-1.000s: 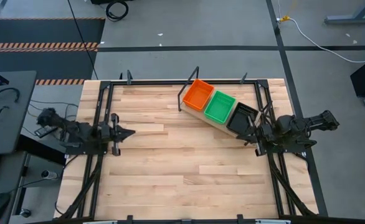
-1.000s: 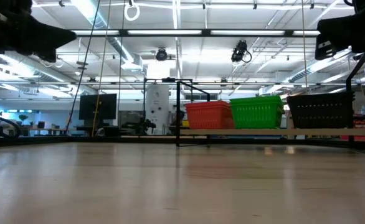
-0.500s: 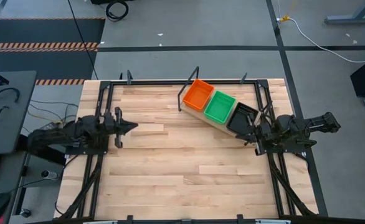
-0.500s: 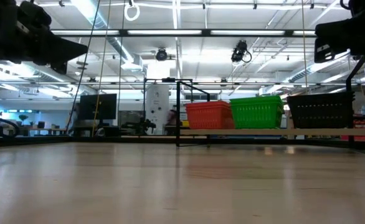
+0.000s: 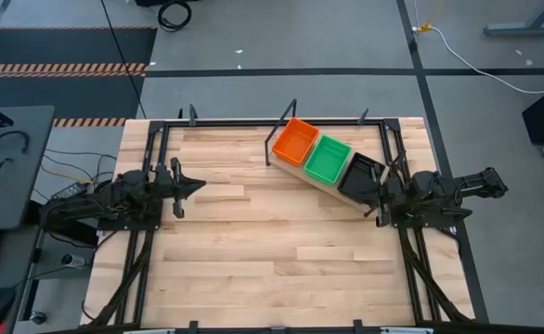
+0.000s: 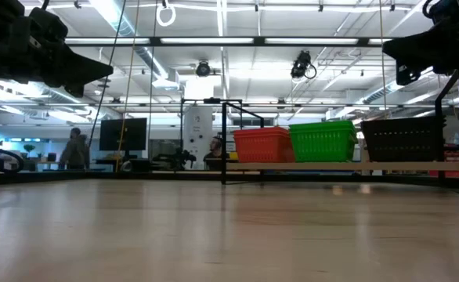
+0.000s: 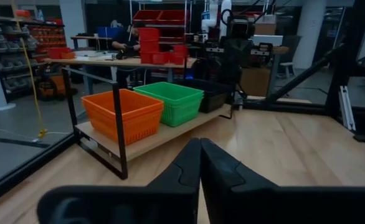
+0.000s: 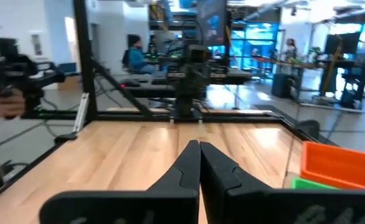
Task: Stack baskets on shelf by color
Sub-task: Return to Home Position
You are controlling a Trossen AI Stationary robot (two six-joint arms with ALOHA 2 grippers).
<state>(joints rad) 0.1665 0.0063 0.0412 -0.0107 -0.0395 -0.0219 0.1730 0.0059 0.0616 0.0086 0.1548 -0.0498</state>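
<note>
Left pincer (image 5: 190, 185) is clenched on nothing, its 2 dark fingers pressed flat together in its wrist view. Right pincer (image 5: 376, 208) is the same, closed and empty.

Well ahead of the left pincer, across the plank-striped wooden tabletop (image 5: 253, 250), sits the pale smooth wooden shelf board (image 5: 317, 185). It carries 3 stacks of slotted rectangular plastic baskets. The orange stack (image 5: 295, 142) is nearest that pincer, the green stack (image 5: 329, 159) is next and the black stack (image 5: 359, 174) is farthest. That black stack is just beside the right pincer's tips, and apart from them as far as I can tell.

I can't count the layers, but no loose basket shows near either pincer. So I'd say the sorting is done and this is only the trip home.

To do that well, imo, keep both pincers closed. Have the right one back straight away from the black stack before it swings, since a sideways sweep could clip it and shove the whole row. The left one has nothing close to it, so a slow, tidy fold should do.

Versus 1 s ago, the left arm was tucked back toward its base. Now it's stretched out, with its pincer reaching a bit further toward the shelf. It has barely changed since 0.5 s ago. The right pincer has shifted slightly, and in the low view its nose pokes further in. Baskets and shelf haven't budged. A person (image 6: 74, 149) now shows in the room behind.
</note>
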